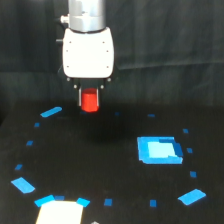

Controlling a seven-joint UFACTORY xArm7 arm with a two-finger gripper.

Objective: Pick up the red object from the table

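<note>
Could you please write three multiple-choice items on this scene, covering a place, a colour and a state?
1. Where is the red object?
A. Between the tool's fingers, under the white housing
B. On the large blue rectangle
C. At the table's near edge

2. What colour is the largest rectangle on the table?
A. Green
B. Bright blue
C. Yellow

3. What state is the tool in?
A. Open, nothing in it
B. Out of view
C. Shut on the red object

Answers: 1 A, it sits just below the housing; 2 B, the patch is plainly blue; 3 C, the fingers flank and grip it.
</note>
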